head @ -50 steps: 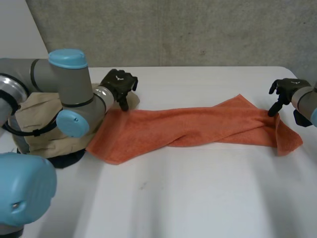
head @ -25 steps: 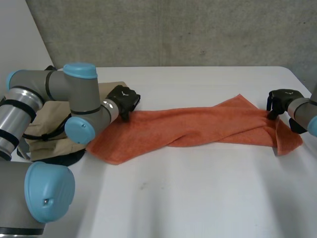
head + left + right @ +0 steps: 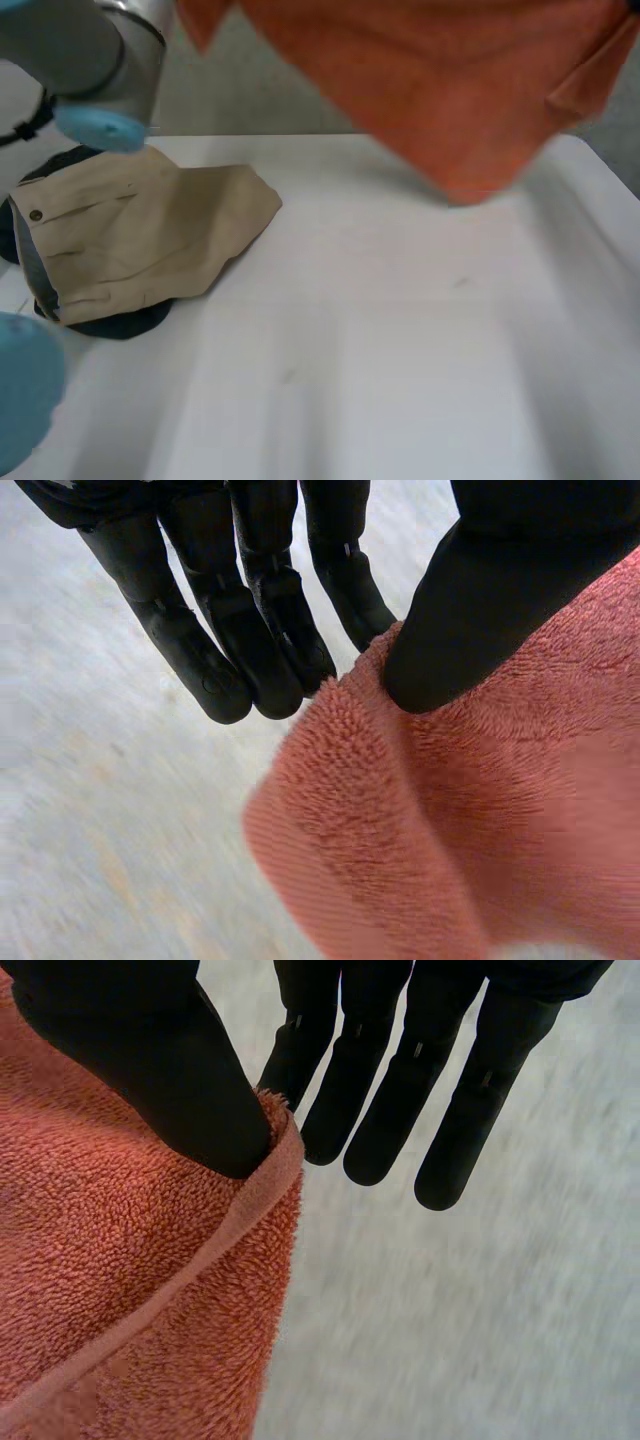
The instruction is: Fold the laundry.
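One orange towel [image 3: 450, 90] hangs above white table [image 3: 380, 350]. Two hands pinch it, thumb against fingers: left hand [image 3: 480, 610] at edge, right hand [image 3: 150, 1060] at hem. One beige garment [image 3: 140, 235] lies atop one dark item [image 3: 120, 322].

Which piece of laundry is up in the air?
The orange towel, pinched by the left hand and right hand; the tan garment and the dark cloth under it lie on the table.

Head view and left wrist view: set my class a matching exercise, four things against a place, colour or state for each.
Things:
1. orange towel
2. beige garment
3. left hand
4. table

Descriptions:
A. white
B. pinching the towel's edge
C. held up in the air
D. lying on the table

Pairs: 1-C, 2-D, 3-B, 4-A.
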Tool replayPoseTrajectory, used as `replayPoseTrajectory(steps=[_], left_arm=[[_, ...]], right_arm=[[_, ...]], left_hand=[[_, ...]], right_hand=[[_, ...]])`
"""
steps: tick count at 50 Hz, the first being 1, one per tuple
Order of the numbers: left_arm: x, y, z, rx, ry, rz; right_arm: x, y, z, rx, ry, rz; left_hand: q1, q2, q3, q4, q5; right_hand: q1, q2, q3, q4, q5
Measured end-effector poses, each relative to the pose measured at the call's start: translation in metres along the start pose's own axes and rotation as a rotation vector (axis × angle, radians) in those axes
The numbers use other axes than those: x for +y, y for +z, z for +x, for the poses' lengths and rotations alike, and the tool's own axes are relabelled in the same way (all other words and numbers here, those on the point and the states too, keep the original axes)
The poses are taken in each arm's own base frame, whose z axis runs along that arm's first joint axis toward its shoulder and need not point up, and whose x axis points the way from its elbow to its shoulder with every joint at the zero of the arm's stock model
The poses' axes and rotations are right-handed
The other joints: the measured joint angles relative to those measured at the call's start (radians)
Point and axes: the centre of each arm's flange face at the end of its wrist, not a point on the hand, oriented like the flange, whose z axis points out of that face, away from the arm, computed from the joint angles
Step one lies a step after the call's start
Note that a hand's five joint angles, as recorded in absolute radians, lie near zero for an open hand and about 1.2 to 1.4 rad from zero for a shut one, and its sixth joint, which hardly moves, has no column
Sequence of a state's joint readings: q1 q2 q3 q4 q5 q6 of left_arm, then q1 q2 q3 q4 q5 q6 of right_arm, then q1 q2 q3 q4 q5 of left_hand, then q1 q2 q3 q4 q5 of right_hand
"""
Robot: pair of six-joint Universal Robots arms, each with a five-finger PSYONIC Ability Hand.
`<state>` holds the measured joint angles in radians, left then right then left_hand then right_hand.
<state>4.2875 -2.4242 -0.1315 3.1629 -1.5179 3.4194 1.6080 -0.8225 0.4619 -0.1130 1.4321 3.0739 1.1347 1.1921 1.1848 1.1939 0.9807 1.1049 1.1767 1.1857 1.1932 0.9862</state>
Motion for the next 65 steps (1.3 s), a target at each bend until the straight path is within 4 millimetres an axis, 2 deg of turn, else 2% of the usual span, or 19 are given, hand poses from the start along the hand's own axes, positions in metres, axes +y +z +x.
replayPoseTrajectory(steps=[2,5,9,11,13,15,16,17,21,22,24,26,30,35,39,44,51,55,65], left_arm=[[-0.008,-0.002,-0.004,0.0,-0.028,0.004],[-0.001,-0.011,-0.001,0.021,-0.048,-0.048],[0.032,-0.038,0.011,0.07,-0.059,-0.202],[0.068,-0.068,0.023,0.116,-0.061,-0.357],[0.085,-0.086,0.03,0.139,-0.058,-0.438],[0.111,-0.114,0.039,0.174,-0.043,-0.557],[0.111,-0.114,0.039,0.174,-0.043,-0.557],[0.13,-0.137,0.044,0.199,-0.017,-0.654],[0.149,-0.166,0.048,0.223,0.038,-0.779],[0.153,-0.178,0.047,0.231,0.083,-0.842],[0.151,-0.184,0.047,0.234,0.119,-0.878],[0.144,-0.186,0.046,0.235,0.152,-0.896],[0.113,-0.176,0.051,0.239,0.186,-0.852],[0.083,-0.154,0.066,0.263,0.168,-0.73],[0.081,-0.137,0.084,0.302,0.148,-0.666],[0.101,-0.124,0.106,0.361,0.134,-0.668],[0.137,-0.124,0.123,0.44,0.144,-0.7],[0.16,-0.127,0.121,0.499,0.21,-0.677],[0.198,-0.136,0.107,0.586,0.399,-0.674]], right_arm=[[-0.009,-0.005,-0.001,-0.026,0.01,0.007],[-0.007,-0.017,-0.004,-0.069,0.023,-0.042],[0.022,-0.046,-0.01,-0.141,0.047,-0.211],[0.051,-0.076,-0.015,-0.189,0.062,-0.367],[0.065,-0.092,-0.017,-0.212,0.064,-0.444],[0.086,-0.115,-0.022,-0.244,0.054,-0.542],[0.086,-0.115,-0.022,-0.244,0.054,-0.542],[0.104,-0.136,-0.028,-0.277,0.03,-0.623],[0.127,-0.162,-0.034,-0.318,-0.021,-0.716],[0.137,-0.172,-0.035,-0.335,-0.053,-0.756],[0.142,-0.178,-0.036,-0.343,-0.076,-0.782],[0.145,-0.181,-0.035,-0.346,-0.093,-0.799],[0.143,-0.181,-0.034,-0.338,-0.106,-0.805],[0.134,-0.178,-0.033,-0.322,-0.089,-0.789],[0.13,-0.178,-0.034,-0.316,-0.074,-0.782],[0.129,-0.179,-0.036,-0.318,-0.069,-0.778],[0.131,-0.179,-0.036,-0.321,-0.071,-0.773],[0.132,-0.179,-0.037,-0.325,-0.071,-0.773],[0.132,-0.182,-0.04,-0.336,-0.073,-0.775]], left_hand=[[0.0,0.0,0.0,0.0,0.0],[0.0,0.0,0.0,0.0,0.008],[0.0,0.0,0.001,0.0,0.009],[0.0,0.001,0.002,0.004,0.009],[0.0,0.003,0.004,0.004,0.008],[0.0,0.003,0.004,0.004,0.008],[0.0,0.003,0.004,0.004,0.008],[0.0,0.003,0.004,0.004,0.009],[0.0,0.003,0.004,0.004,0.009],[-0.067,-0.104,-0.1,-0.096,-0.067],[-0.16,-0.189,-0.18,-0.19,-0.153],[-0.411,-0.425,-0.413,-0.428,-0.39],[-0.606,-0.648,-0.638,-0.653,-0.618],[-0.617,-0.672,-0.662,-0.68,-0.648],[-0.615,-0.67,-0.661,-0.677,-0.643],[-0.57,-0.629,-0.624,-0.627,-0.588],[-0.565,-0.624,-0.618,-0.619,-0.58],[-0.565,-0.624,-0.618,-0.62,-0.581],[-0.565,-0.624,-0.618,-0.62,-0.581]], right_hand=[[0.0,0.0,0.0,0.0,0.007],[0.0,0.0,0.0,0.0,0.009],[0.0,0.0,0.0,0.0,0.008],[0.0,0.0,0.0,0.0,0.009],[0.0,0.0,0.0,0.0,0.008],[0.0,0.0,0.0,0.0,0.008],[0.0,0.0,0.0,0.0,0.008],[0.0,0.0,0.0,0.0,0.008],[0.0,0.0,0.0,0.0,0.008],[0.0,0.0,0.0,0.0,0.008],[0.0,0.0,0.0,0.0,0.008],[0.0,0.0,0.0,0.0,0.008],[0.0,0.0,0.0,0.0,0.008],[0.0,0.0,0.0,0.0,0.008],[0.0,0.0,0.0,0.0,0.008],[0.0,0.0,0.0,0.0,0.009],[0.0,0.0,0.0,0.0,0.008],[0.0,0.0,0.0,0.0,0.009],[0.0,0.0,0.0,0.0,0.008]])
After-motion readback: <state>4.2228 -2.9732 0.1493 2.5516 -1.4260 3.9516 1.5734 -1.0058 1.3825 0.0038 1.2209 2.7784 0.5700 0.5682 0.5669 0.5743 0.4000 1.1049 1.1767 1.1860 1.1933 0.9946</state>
